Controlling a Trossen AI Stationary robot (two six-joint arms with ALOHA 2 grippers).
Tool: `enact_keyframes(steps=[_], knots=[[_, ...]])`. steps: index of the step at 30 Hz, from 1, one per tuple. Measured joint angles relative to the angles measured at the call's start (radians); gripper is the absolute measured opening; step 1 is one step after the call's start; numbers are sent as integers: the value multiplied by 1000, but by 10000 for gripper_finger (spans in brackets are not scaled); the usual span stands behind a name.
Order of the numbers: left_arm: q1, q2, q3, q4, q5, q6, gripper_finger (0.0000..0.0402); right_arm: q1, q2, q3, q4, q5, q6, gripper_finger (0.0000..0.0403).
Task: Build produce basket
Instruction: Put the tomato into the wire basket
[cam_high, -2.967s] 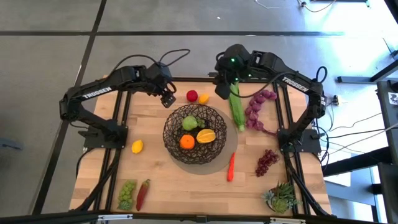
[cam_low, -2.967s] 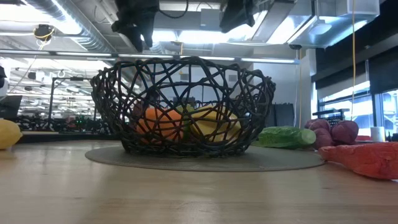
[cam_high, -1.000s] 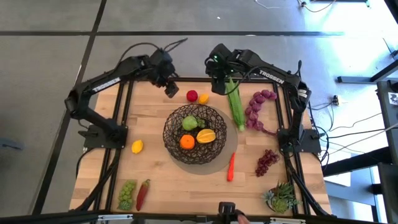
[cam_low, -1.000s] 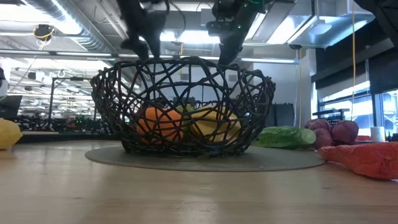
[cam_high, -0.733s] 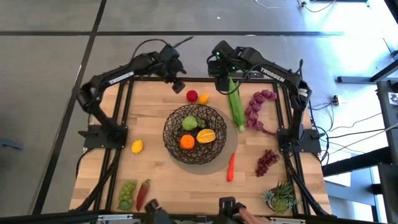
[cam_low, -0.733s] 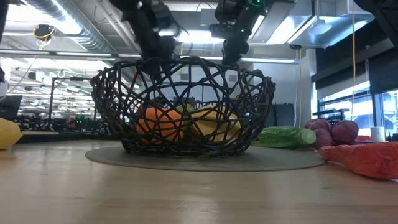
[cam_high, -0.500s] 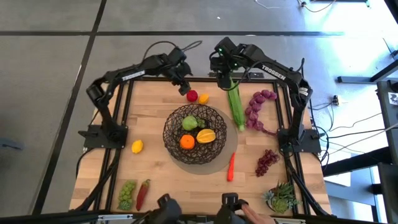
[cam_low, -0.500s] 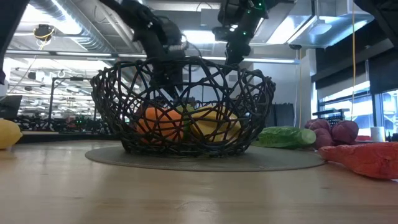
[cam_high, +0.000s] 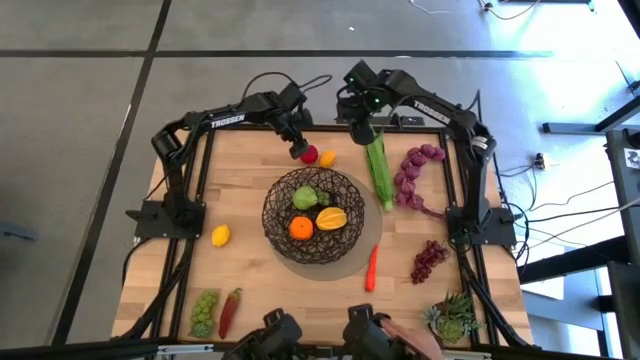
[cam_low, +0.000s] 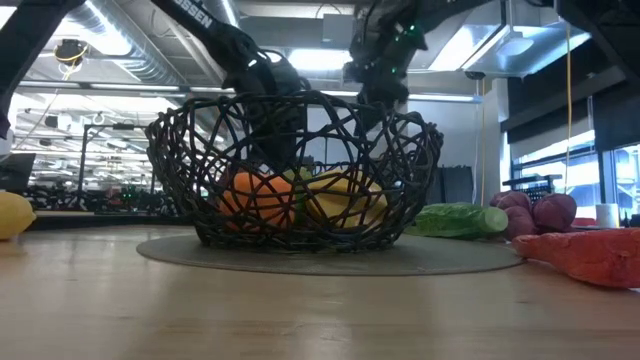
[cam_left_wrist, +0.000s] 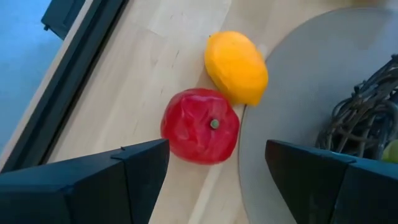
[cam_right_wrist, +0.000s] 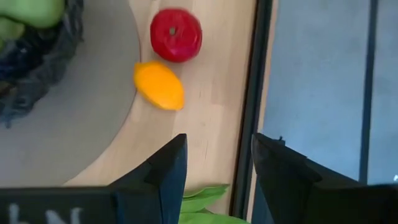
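The dark wire basket (cam_high: 313, 215) stands on its grey mat (cam_left_wrist: 292, 93) mid-table, with a green apple, an orange and a yellow fruit inside. A red apple (cam_left_wrist: 200, 126) and an orange-yellow fruit (cam_left_wrist: 236, 67) lie on the wood just beyond the mat's far rim. My left gripper (cam_left_wrist: 214, 180) hovers open just above and left of the red apple (cam_high: 310, 154), touching nothing. My right gripper (cam_right_wrist: 217, 165) hangs open over the far end of the long green stalk (cam_high: 379, 170), with nothing between its fingers.
A lemon (cam_high: 221, 236) lies left of the basket. Green grapes (cam_high: 205, 312) and a red chilli (cam_high: 230, 312) lie near left. A carrot (cam_high: 372, 268), purple grapes (cam_high: 430, 260), purple produce (cam_high: 415, 175) and a succulent (cam_high: 452, 318) lie to the right. A person's hand (cam_high: 405, 338) shows at the near edge.
My left gripper has swung toward the table's right and come down toward the red apple, rolling as it went, and stays open. My right gripper has come down over the stalk's far end and rolled. No produce has moved.
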Motion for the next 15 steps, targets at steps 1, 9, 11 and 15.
enact_keyframes(steps=[1,9,11,15], knots=[[0,0,0,4,0,1,255,-1,10,0,1,1,-1,177],[-14,0,0,4,1,79,255,-3,58,0,6,-2,-87,177],[-23,8,0,5,2,108,255,-3,75,0,5,-4,-127,177],[-36,38,0,2,-2,175,255,-3,109,-1,0,6,-151,177]])
